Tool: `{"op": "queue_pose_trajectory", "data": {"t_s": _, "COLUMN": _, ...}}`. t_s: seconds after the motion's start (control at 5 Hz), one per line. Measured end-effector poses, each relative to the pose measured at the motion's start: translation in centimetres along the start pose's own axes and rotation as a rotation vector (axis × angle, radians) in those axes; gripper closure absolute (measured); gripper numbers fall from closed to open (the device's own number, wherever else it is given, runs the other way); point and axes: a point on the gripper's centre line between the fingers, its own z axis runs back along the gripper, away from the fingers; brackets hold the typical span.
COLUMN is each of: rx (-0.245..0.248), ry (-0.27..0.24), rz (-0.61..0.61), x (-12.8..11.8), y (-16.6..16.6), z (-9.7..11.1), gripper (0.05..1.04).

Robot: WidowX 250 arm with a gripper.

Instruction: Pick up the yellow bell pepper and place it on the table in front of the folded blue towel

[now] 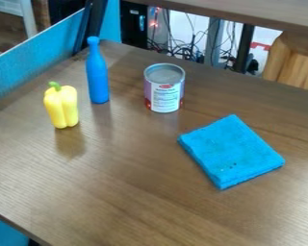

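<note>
On the table (118,192), a folded blue cloth (232,151) lies at four o'clock, a yellow pepper (61,106) at nine, a can (164,89) at twelve, a blue bottle (98,77) at eleven (my hand: open or closed, I cannot tell)

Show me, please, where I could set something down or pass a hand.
The widest bare patch of the table runs from between the yellow pepper and blue cloth to the near edge. A hand could probably pass between the can and the cloth. Crowding is worst around the blue bottle, with the pepper and can on either side.
</note>
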Motion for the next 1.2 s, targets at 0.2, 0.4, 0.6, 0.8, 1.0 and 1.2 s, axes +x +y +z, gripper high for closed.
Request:
{"op": "queue_pose_trajectory", "data": {"t_s": 0.2, "rx": 0.015, "ry": 0.048, "rz": -0.003, "x": -0.1, "y": 0.0, "z": -1.8, "gripper": 0.082}}
{"op": "queue_pose_trajectory", "data": {"t_s": 0.4, "rx": 0.013, "ry": 0.094, "rz": -0.044, "x": -0.9, "y": 0.1, "z": -3.5, "gripper": 0.083}}
{"op": "queue_pose_trajectory", "data": {"t_s": 0.6, "rx": -0.005, "ry": 0.059, "rz": -0.11, "x": -1.9, "y": 0.4, "z": -3.1, "gripper": 0.082}}
{"op": "queue_pose_trajectory", "data": {"t_s": 0.8, "rx": -0.046, "ry": 0.01, "rz": -0.209, "x": -2.9, "y": 1.2, "z": -2.4, "gripper": 0.083}}
{"op": "queue_pose_trajectory", "data": {"t_s": 1.0, "rx": -0.081, "ry": -0.031, "rz": -0.261, "x": -3.5, "y": 2.8, "z": -1.9, "gripper": 0.082}}
{"op": "queue_pose_trajectory", "data": {"t_s": 1.2, "rx": -0.076, "ry": -0.02, "rz": -0.372, "x": -4.1, "y": 4.4, "z": -2.5, "gripper": 0.082}}
